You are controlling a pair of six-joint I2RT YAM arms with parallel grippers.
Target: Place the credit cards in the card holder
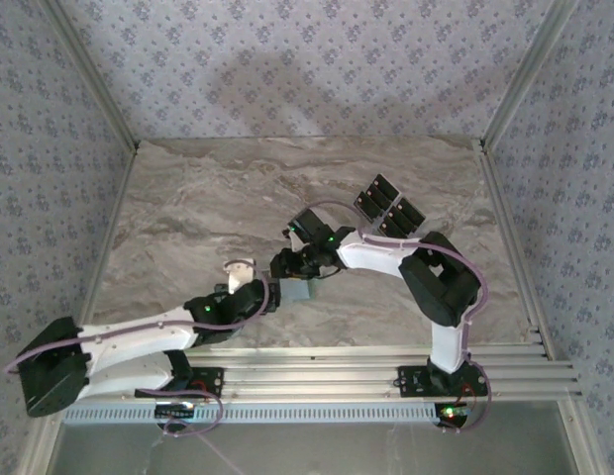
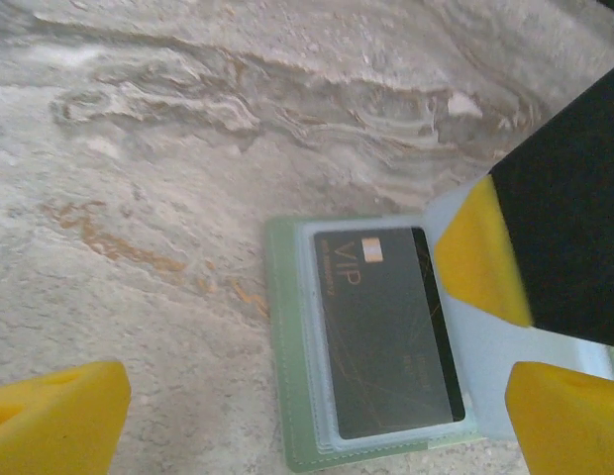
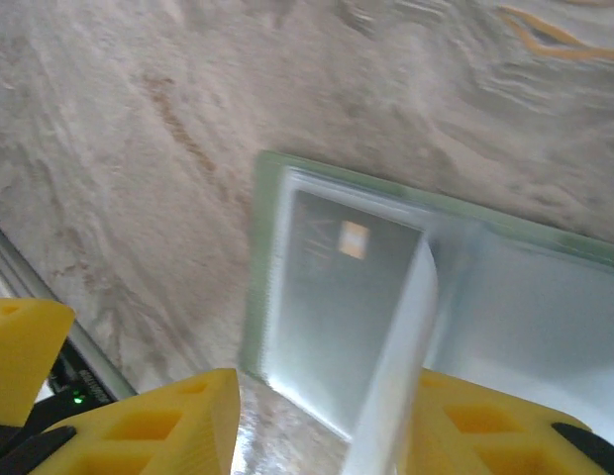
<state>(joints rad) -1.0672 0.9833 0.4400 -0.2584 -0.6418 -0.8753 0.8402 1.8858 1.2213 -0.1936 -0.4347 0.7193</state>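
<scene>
Marble table (image 1: 188,218): near edge partly hidden by arms.
Left gripper (image 2: 312,426): spread wide, empty, over holder.
Right gripper (image 3: 327,435): half-spread astride a lifted clear sleeve (image 3: 401,336); contact unclear.
Card holder (image 2: 285,376): sage green, open, mid-table, right half cut off.
Spare credit cards (image 1: 386,208): black, back right, markings unreadable.
VIP card (image 2: 386,336): black, sleeved.

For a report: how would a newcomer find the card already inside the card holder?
On the marble table, near the front edge, lies the open green card holder. The card sits in its clear pocket and says VIP; the other cards lie loose far right.
</scene>
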